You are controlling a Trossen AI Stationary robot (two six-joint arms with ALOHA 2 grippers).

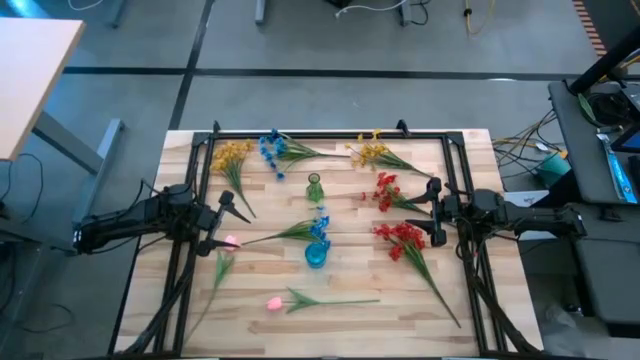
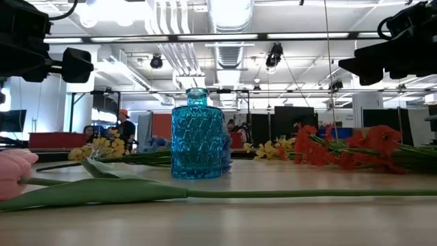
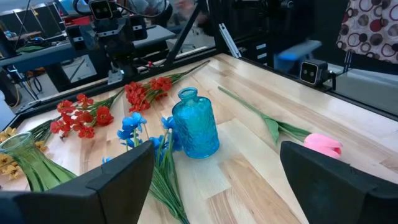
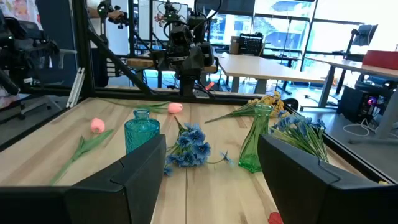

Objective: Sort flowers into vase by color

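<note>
Two vases stand mid-desk: blue vase as landmark, green vase farther toward the desk's back edge from it, both upright, well apart. Blue flower spray lies just beside the blue vase on its back side, stem running toward the left arm. Second blue spray sits near the back edge, beyond the green vase, next to a yellow spray. Another yellow spray lies back and to the right-arm side of the blue vase. Two red sprays on the right-arm side: one level with the green vase, one just right of the blue vase, long stem trailing toward the front edge. Pink tulip lies in front of the blue vase, stem pointing toward the right side. Second pink tulip lies left of the blue vase, right at the left end effector, whose fingers are spread apart, nothing between them. Right end effector hovers beside the red sprays, fingers partly open, holding nothing. No flowers in either vase yet.
</note>
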